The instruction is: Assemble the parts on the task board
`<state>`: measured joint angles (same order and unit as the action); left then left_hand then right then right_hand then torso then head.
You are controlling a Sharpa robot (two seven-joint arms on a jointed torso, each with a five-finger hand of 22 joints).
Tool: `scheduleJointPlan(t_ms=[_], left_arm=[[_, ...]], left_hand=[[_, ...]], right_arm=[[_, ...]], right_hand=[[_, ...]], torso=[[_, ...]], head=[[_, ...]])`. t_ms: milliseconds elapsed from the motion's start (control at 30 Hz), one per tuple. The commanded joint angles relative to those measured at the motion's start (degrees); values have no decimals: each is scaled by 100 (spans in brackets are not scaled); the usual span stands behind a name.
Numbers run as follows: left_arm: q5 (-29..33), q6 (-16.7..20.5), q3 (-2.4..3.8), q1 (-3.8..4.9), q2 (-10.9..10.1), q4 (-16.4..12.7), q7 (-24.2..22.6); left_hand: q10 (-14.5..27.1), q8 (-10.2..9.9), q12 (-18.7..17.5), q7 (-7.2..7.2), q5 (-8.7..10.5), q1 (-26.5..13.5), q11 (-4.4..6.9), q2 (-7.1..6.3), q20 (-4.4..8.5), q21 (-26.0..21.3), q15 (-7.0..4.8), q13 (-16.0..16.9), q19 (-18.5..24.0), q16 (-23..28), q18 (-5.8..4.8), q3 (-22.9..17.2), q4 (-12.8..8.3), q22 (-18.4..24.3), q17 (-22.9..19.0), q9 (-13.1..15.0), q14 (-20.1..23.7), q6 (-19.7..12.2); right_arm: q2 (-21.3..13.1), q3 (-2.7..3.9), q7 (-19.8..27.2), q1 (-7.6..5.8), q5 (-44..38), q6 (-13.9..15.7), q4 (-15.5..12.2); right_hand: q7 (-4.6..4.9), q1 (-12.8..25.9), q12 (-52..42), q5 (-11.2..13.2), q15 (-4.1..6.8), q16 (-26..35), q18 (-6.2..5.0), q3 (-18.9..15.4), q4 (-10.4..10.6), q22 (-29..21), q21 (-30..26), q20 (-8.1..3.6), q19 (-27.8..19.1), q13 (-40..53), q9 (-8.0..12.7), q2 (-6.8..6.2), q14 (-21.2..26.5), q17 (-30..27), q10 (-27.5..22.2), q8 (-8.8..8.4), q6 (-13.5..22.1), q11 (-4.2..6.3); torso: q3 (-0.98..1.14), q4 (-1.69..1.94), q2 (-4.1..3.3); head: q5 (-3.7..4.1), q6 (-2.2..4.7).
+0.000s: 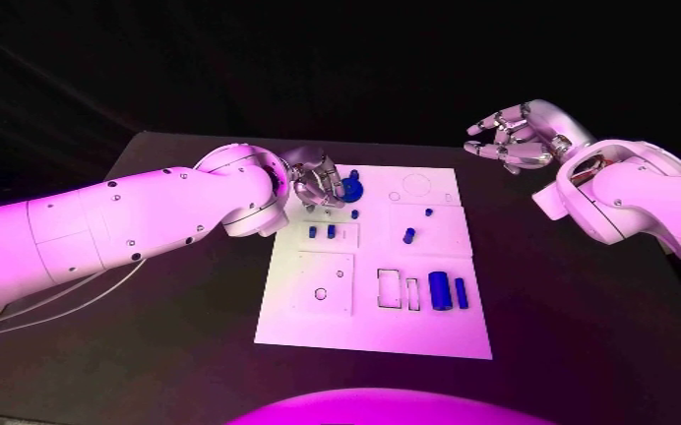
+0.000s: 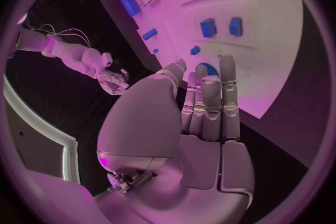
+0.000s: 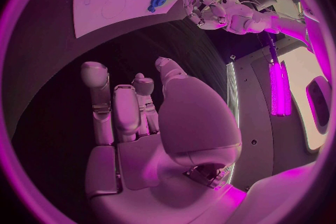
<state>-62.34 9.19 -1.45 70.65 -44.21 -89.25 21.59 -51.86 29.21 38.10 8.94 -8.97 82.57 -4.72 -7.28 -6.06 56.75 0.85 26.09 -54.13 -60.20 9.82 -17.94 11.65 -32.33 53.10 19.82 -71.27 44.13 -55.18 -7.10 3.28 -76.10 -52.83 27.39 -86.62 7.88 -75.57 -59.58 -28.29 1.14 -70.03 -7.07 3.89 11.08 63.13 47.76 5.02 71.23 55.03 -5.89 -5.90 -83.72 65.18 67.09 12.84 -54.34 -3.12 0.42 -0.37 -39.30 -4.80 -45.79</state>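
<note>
Head view first: the flat white rectangular task board (image 1: 372,332) sat mid-table on the black table (image 1: 170,346), with dark bare surface on all sides of it. The left hand (image 1: 321,185) was over the board's far-left corner, about 11 o'clock from board centre, right next to a round blue ring-shaped part (image 1: 352,187). I couldn't tell from here if the fingers touched it. Small blue peg parts (image 1: 408,235) sat around the middle, and two blue cylinder parts (image 1: 447,290) lay flat at roughly 4 o'clock near the near edge. The right hand (image 1: 514,140) hung off the board past its far-right corner, around 1 o'clock, fingers curled loosely apart with nothing in them.

Left wrist view: the left hand (image 2: 203,117) had its fingers straight and side by side, tips at the blue ring (image 2: 208,69), nothing gripped. Two blue block parts (image 2: 220,27) stood beyond.

Right wrist view: the right hand (image 3: 133,123) was spread and empty over bare table, well apart from the board edge (image 3: 91,22).
</note>
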Motion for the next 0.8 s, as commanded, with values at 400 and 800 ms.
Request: scheduleJointPlan(t_ms=[400, 800], left_arm=[[-2192, 468, -149, -62, 412, 376, -1158], [-2694, -139, -187, -117, 748, 729, -1045]], left_hand=[[-95, -542, -825, -55, -6, 311, -27, -556, -40, 141, 22, -1044, -181, -676, 78, -428, -52, -65, 198, -733, -409, 319], [25, -809, -1236, -63, 6, 139, -106, -676, -106, 248, 84, -1470, -129, -914, 73, -183, 17, -143, 85, -1028, -374, 517]], right_arm=[[1, 1, 71, 6, -44, -9, -13], [3, 1, 81, 8, -44, -3, -22]], right_hand=[[-6, -36, -5, -35, 13, 24, -110, 18, 28, -7, -24, -6, 16, -6, 10, 29, -45, 2, -22, 32, -22, 21], [-5, -41, 5, -38, 14, 38, -112, 21, 27, -14, -37, -6, 12, -18, 11, 30, -42, -13, -30, 32, -20, 21]], torso=[[-3, 4, -8], [-3, 2, -9]], head=[[80, 45], [106, 33]])
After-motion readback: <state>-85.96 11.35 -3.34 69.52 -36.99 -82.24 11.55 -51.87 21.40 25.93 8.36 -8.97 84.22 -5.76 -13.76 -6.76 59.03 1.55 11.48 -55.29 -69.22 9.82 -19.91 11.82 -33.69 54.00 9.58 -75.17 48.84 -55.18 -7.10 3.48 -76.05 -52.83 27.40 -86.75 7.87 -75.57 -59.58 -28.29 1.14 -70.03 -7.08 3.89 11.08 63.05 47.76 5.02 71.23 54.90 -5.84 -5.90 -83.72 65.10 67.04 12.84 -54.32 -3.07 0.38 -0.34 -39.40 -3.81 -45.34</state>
